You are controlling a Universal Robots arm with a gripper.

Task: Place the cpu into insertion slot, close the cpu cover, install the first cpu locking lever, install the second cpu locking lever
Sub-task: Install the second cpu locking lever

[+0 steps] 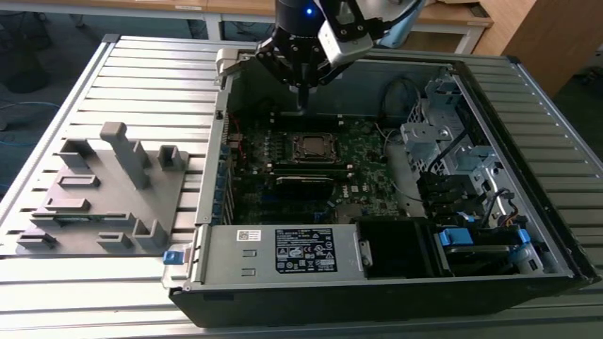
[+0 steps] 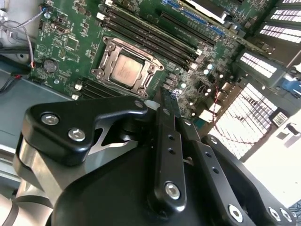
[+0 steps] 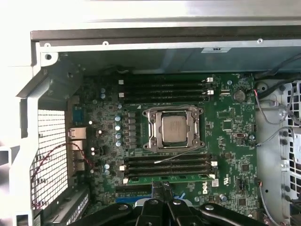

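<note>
1. Grey moulded fixture (image 1: 99,191), blocky with upright pegs, sits on the ribbed metal table (image 1: 56,113) toward the exterior view's left, well apart from the open computer case (image 1: 396,282).
2. Dark green motherboard (image 1: 354,152) lies flat on the case floor, thick with small components and long black memory strips (image 3: 164,87).
3. Near the board's middle sits the insertion slot (image 3: 173,128), a square socket with a silvery rim. The cpu (image 3: 173,129) already rests in it, its pale metallic face showing through the cut-out of the cpu cover (image 3: 151,129), the thin silver frame that appears to lie down over the chip.
4. So the chip is placed and the cover looks closed. A thin wire lever (image 3: 176,154) runs slanted along the socket's edge nearest the gripper and seems not latched; I judge at least one locking lever is left to do, though I cannot tell the state of the other.
5. The gripper (image 1: 301,106) hangs high above the board's middle, clear of the socket. Its black fingers (image 2: 168,113) are pressed together, holding nothing.
</note>
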